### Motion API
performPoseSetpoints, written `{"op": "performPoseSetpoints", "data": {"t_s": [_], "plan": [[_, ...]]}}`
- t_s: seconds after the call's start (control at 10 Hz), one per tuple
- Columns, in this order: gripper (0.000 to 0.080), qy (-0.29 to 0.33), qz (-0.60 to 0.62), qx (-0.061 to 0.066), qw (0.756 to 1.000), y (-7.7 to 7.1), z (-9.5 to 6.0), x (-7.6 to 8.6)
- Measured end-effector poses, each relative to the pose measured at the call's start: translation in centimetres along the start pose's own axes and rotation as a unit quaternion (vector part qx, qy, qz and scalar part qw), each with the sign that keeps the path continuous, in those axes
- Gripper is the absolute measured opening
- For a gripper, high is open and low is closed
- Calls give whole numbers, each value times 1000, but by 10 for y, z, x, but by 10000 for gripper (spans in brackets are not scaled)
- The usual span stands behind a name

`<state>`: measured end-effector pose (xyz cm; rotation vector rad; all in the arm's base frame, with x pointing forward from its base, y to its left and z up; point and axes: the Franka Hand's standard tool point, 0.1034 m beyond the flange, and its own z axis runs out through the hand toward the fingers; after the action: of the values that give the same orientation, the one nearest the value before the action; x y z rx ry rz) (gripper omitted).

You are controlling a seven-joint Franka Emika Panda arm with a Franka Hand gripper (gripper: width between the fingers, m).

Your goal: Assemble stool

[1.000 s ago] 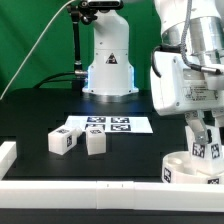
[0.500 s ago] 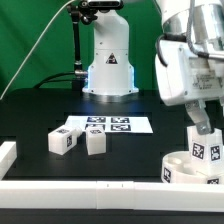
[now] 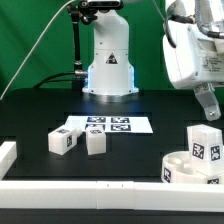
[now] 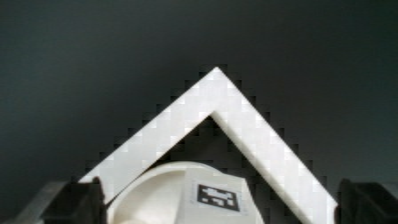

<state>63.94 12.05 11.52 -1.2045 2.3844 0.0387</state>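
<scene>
The round white seat disc (image 3: 186, 167) lies at the exterior view's right, by the front rail. One white tagged leg (image 3: 203, 147) stands upright in it. My gripper (image 3: 208, 103) hangs open above that leg, clear of it and empty. Two more tagged legs (image 3: 63, 141) (image 3: 96, 142) lie loose on the black table left of centre. In the wrist view the standing leg (image 4: 192, 194) shows from above, below and between my dark fingers (image 4: 79, 201), which stand wide apart.
The marker board (image 3: 107, 125) lies flat behind the loose legs. A long white rail (image 3: 90, 191) runs along the front edge, with a short piece (image 3: 6, 154) at the left. In the wrist view the rails meet in a white corner (image 4: 214, 100). The robot base (image 3: 107, 60) stands at the back.
My gripper has let go of the leg standing in the seat disc and risen straight up from it. The leg stays upright; the loose legs have not moved.
</scene>
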Motion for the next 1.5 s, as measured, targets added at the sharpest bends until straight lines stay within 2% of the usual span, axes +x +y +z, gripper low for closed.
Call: {"op": "performPoseSetpoints", "data": {"t_s": [0.1,0.2,0.4,0.5,0.6,0.8,0.9,1.0,1.1,1.2,1.3,1.4,1.5], "plan": [[649,4,-83,-16,996,0,1,3],[649,9,-165,-21,986,-4,0,4],[649,10,-339,-72,938,-1,-1,3],[649,4,-382,-86,920,-1,-2,1],[649,7,-398,-77,914,-4,-1,2],[649,3,-464,-77,883,-4,-1,3],[649,2,-475,-77,877,-4,-1,3],[649,5,-532,-86,843,-3,-1,4],[649,13,-616,-109,780,1,-2,4],[649,18,-685,-120,718,1,-3,4],[649,10,-735,-127,666,-1,-3,8],[649,5,-759,-134,637,-1,-4,10],[649,5,-765,-133,630,-2,-4,10]]}}
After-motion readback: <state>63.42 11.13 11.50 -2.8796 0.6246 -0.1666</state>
